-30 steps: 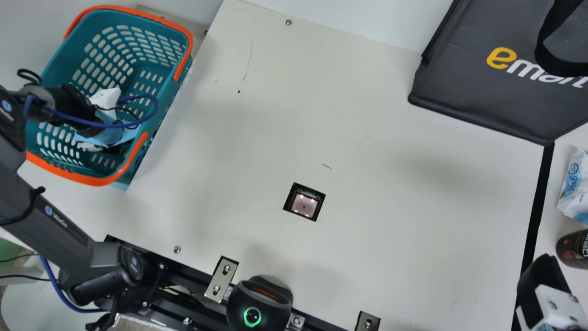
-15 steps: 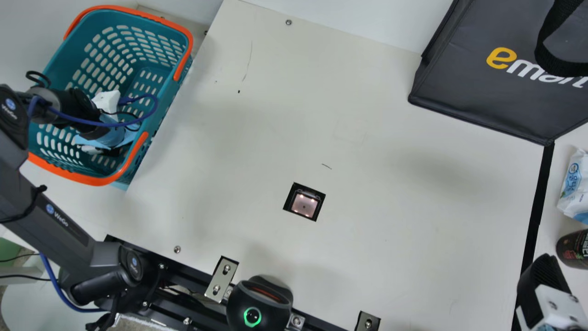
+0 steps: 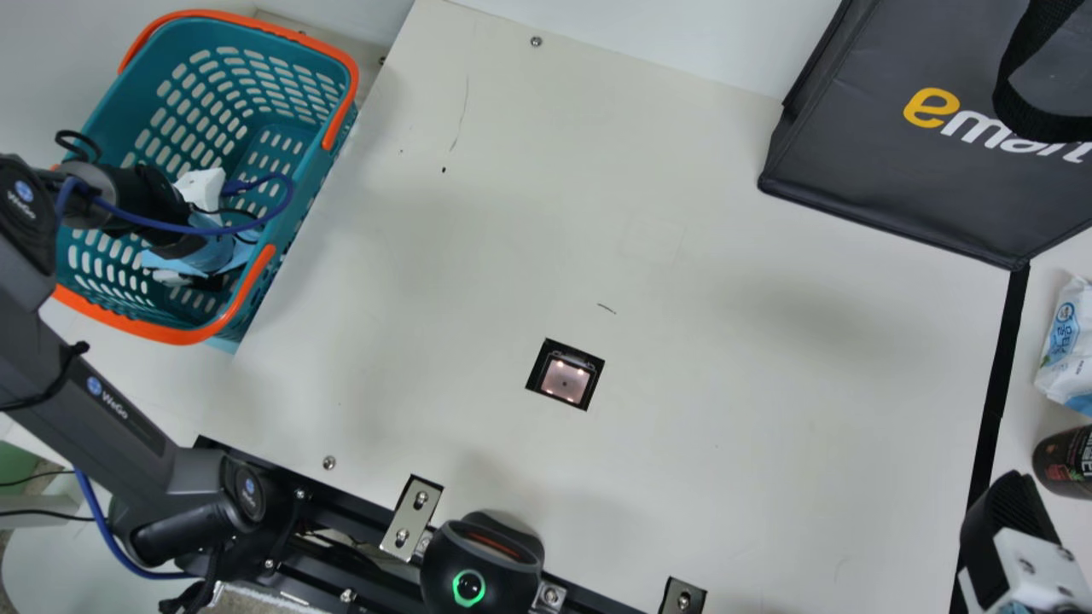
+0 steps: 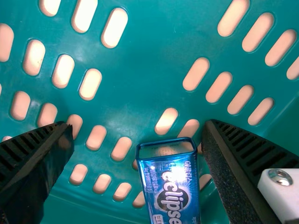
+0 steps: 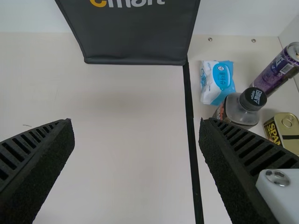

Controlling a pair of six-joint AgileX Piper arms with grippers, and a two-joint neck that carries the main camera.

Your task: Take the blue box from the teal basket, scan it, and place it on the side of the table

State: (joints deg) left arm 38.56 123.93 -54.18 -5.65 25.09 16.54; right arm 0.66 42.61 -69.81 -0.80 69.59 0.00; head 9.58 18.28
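Left pincer [image 4: 136,128]: mine, spread, pinching nothing.
Blue box [image 4: 172,196]: in teal basket [image 3: 128,111], main view's ten o'clock.
Nearer finger [image 4: 224,177]: close beside the box, it may strike first, tipping it from me.

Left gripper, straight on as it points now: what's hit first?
Probably the blue box, toward one side of the left gripper's opening, with the teal basket beyond. Depth is unclear.

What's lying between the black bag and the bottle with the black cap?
A blue-and-white pack of wipes lies between the black bag and the black-capped bottle, as seen in the right wrist view.
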